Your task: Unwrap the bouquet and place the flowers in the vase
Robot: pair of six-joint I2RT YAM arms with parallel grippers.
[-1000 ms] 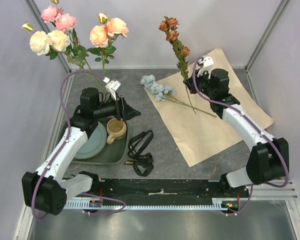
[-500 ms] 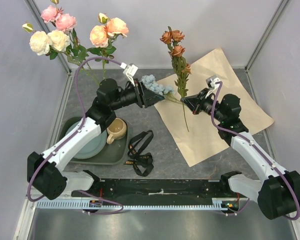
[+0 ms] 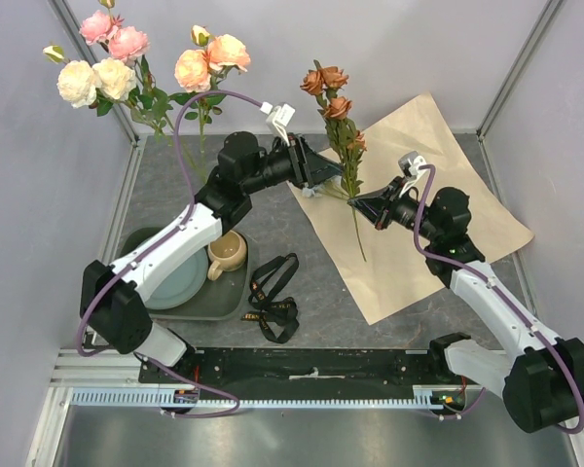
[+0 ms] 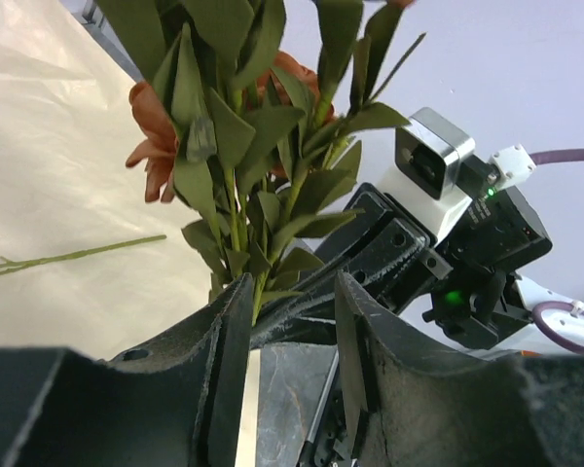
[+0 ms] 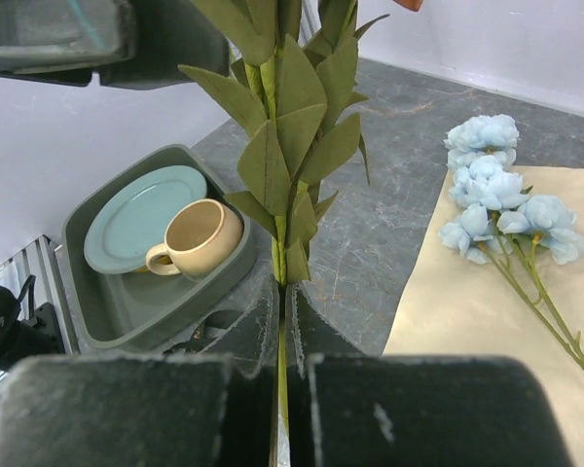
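My right gripper is shut on the green stem of the rust-brown flower, which it holds up over the flat kraft paper. The left gripper stands open right beside that leafy stem; the stem passes just beyond its left fingertip, nothing between the fingers. Light blue flowers lie on the paper's edge. Pink, cream and peach flowers stand upright at the back left; the vase is hidden among their stems.
A dark tray at the left holds a teal plate and a tan mug. The black ribbon lies loose on the table to the right of it. White walls close the back and sides.
The left arm swung right from above the tray, past the blue flowers, to the rust flower, its jaws narrowing a little. The right gripper carried the flower toward the front of the table.
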